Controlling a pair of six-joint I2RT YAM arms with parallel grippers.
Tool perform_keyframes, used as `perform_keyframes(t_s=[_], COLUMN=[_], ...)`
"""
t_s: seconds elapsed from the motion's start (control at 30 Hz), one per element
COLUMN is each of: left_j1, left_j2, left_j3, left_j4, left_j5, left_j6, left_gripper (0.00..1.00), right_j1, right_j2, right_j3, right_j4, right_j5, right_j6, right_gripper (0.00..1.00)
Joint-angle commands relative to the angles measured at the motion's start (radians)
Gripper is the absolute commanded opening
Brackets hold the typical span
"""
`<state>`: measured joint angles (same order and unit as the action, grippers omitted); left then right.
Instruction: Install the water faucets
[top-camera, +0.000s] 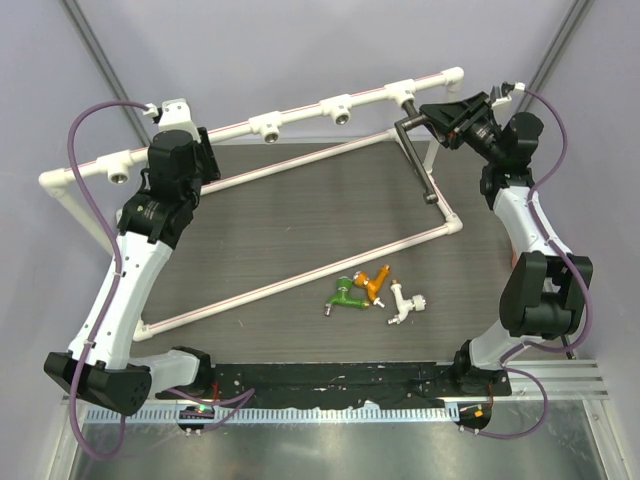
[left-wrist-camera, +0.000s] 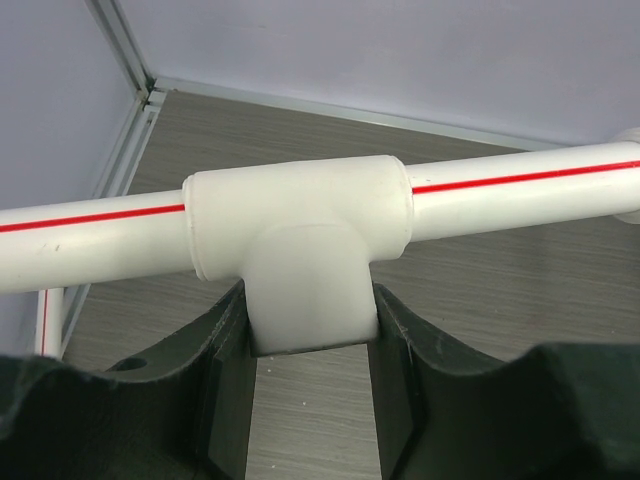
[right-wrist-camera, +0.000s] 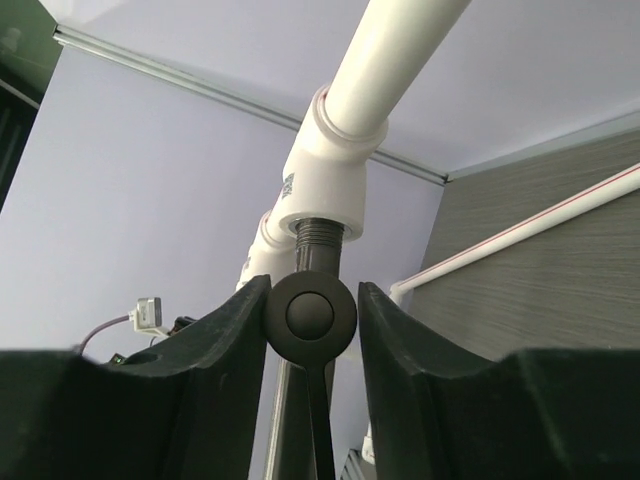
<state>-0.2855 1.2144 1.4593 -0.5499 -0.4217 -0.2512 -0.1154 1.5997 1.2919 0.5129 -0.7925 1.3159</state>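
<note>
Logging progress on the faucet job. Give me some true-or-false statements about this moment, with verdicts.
1. The right gripper clamps the black faucet. True.
2. The green faucet is screwed into a socket. False: it lies on the table beside the orange and white ones.
3. The left gripper grips a tee. True.
4. The black faucet is screwed fully home. False: thread shows below the rightmost tee.

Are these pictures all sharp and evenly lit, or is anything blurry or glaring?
Top external: sharp, soft even light, only a faint shadow beside the green faucet. Left wrist: the tee socket is crisp with a mild sheen; the left gripper looks dark, nearly featureless. Right wrist: the black faucet shows a small highlight; no harsh glare.
</note>
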Motion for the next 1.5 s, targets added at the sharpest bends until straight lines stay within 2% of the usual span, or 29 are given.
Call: perform_keyframes(t_s=[0.0, 0.07, 0.13, 0.17, 0.27, 0.4, 0.5, 0.53, 0.57, 0.63, 0.67, 0.73, 0.77, 0.83, 0.87, 0.97, 1.0, 1.1, 1.27, 1.47], left_j1=[0.045, 0.045, 0.045, 0.046, 0.046, 0.046, 0.048, 0.048, 0.048, 0.048, 0.048, 0.048, 0.048, 0.048, 0.048, 0.048, 0.049, 0.049, 0.052, 0.055], left_j2=[-0.033, -0.036, -0.035, -0.033, -0.033, -0.035, -0.035, -0.038, -0.038, -0.038, -0.036, -0.038, -0.039, -0.041, -0.042, -0.041, -0.042, -0.044, -0.046, -0.046], left_j3=[0.006, 0.006, 0.006, 0.006, 0.007, 0.007, 0.007, 0.007, 0.007, 0.009, 0.007, 0.007, 0.007, 0.007, 0.007, 0.007, 0.007, 0.007, 0.007, 0.007], left_j4=[0.025, 0.025, 0.025, 0.025, 0.024, 0.024, 0.024, 0.024, 0.022, 0.024, 0.024, 0.024, 0.024, 0.024, 0.025, 0.025, 0.027, 0.025, 0.027, 0.025], left_j5=[-0.080, -0.080, -0.078, -0.077, -0.072, -0.072, -0.072, -0.072, -0.074, -0.075, -0.075, -0.075, -0.075, -0.075, -0.077, -0.075, -0.075, -0.075, -0.071, -0.063], left_j6=[0.000, 0.000, 0.000, -0.002, -0.002, -0.002, -0.002, -0.002, -0.002, -0.002, -0.002, -0.002, -0.002, -0.002, -0.002, -0.002, -0.002, -0.002, -0.003, -0.007], left_gripper=[0.00, 0.00, 0.00, 0.00, 0.00, 0.00, 0.00, 0.00, 0.00, 0.00, 0.00, 0.00, 0.00, 0.00, 0.00, 0.00, 0.00, 0.00, 0.00, 0.00], right_j1=[-0.052, -0.052, -0.052, -0.052, -0.050, -0.035, 0.031, 0.061, 0.160, 0.262, 0.348, 0.431, 0.507, 0.577, 0.620, 0.752, 0.810, 0.862, 0.879, 0.881], right_j2=[-0.012, -0.027, -0.061, -0.073, -0.116, -0.161, -0.184, -0.188, -0.185, -0.169, -0.161, -0.143, -0.120, -0.100, -0.080, -0.022, 0.000, 0.073, 0.132, 0.169], right_j3=[0.015, 0.056, 0.098, 0.116, 0.185, 0.251, 0.332, 0.393, 0.430, 0.533, 0.561, 0.628, 0.647, 0.687, 0.695, 0.722, 0.733, 0.747, 0.721, 0.626], right_j4=[-0.120, -0.228, -0.307, -0.408, -0.593, -0.749, -0.891, -0.980, -1.025, -1.137, -1.162, -1.221, -1.237, -1.260, -1.261, -1.258, -1.254, -1.226, -1.151, -0.944], right_j5=[0.044, 0.045, 0.074, 0.091, 0.162, 0.272, 0.415, 0.537, 0.606, 0.770, 0.923, 1.040, 1.161, 1.277, 1.387, 1.553, 1.679, 1.852, 1.932, 2.046], right_j6=[-0.101, -0.211, -0.295, -0.384, -0.507, -0.700, -0.828, -0.940, -0.993, -1.133, -1.170, -1.263, -1.290, -1.380, -1.408, -1.545, -1.581, -1.713, -1.846, -2.015], right_gripper=[0.55, 0.71, 0.78, 0.82, 0.87, 0.90, 0.91, 0.91, 0.91, 0.92, 0.91, 0.91, 0.92, 0.92, 0.92, 0.92, 0.92, 0.92, 0.90, 0.87])
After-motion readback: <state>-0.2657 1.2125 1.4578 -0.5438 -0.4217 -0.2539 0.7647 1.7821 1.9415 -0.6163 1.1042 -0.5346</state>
